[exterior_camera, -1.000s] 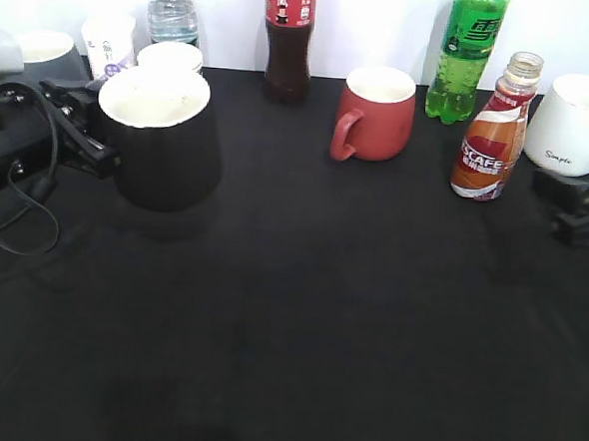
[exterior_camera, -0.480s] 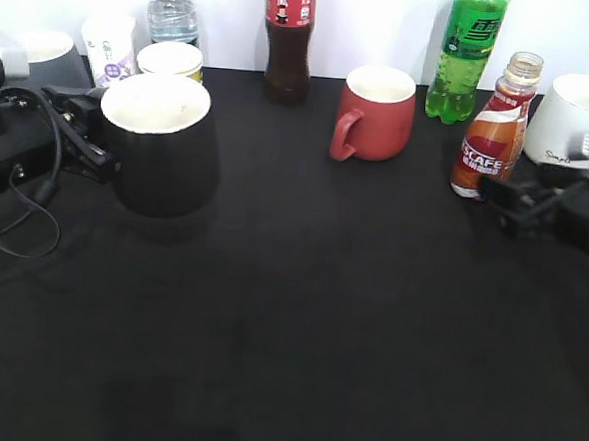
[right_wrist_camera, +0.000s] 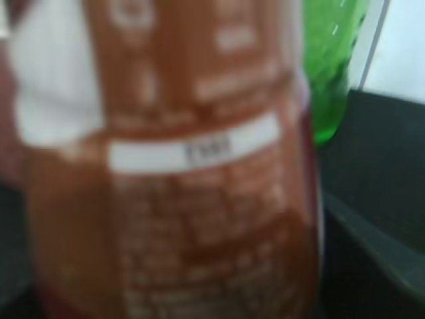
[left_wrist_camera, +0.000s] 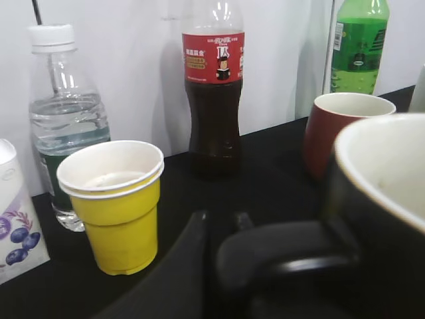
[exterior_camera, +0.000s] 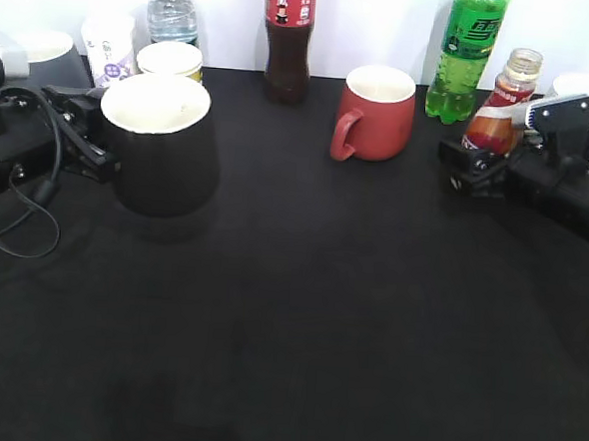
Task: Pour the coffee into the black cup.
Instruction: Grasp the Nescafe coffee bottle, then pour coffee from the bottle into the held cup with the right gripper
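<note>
The black cup, wide with a white inside, is held up over the left of the black table; it fills the right of the left wrist view. My left gripper is shut on its black handle. The coffee bottle, light brown with a red-orange label and no cap, stands upright at the back right. My right gripper is at its lower body with a jaw on either side. The bottle fills the right wrist view, blurred, and one finger shows just right of it.
Along the back stand a yellow cup, a water bottle, a cola bottle, a red mug and a green bottle. A white mug sits behind my right arm. A small carton stands far left.
My right gripper has moved in from the right edge, leftward and back, until its jaws are around the coffee bottle. The left gripper and black cup have barely moved.
</note>
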You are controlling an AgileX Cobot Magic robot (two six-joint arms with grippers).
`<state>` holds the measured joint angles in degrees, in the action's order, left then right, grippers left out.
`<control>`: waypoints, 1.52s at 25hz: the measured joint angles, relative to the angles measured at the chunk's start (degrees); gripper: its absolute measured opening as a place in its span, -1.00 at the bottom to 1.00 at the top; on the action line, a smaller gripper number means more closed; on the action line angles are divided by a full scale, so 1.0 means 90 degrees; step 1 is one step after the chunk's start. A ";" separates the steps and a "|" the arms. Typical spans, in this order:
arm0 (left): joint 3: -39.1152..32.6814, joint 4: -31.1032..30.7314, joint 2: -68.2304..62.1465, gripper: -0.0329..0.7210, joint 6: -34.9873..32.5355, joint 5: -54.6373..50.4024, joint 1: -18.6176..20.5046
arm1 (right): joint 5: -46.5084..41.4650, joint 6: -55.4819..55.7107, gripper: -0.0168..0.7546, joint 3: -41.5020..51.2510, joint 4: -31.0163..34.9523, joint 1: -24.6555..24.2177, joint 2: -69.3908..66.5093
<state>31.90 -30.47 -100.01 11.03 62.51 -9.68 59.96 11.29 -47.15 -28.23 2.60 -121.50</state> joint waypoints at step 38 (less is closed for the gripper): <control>0.2481 -0.0373 -0.0922 -0.76 0.0830 -0.1281 -0.3221 | -0.0106 -0.3723 0.41 0.0005 -0.3670 0.0000 0.3155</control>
<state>54.23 -33.82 -108.31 18.49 50.97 -38.67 59.00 -22.22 -47.10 -61.26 2.60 -93.11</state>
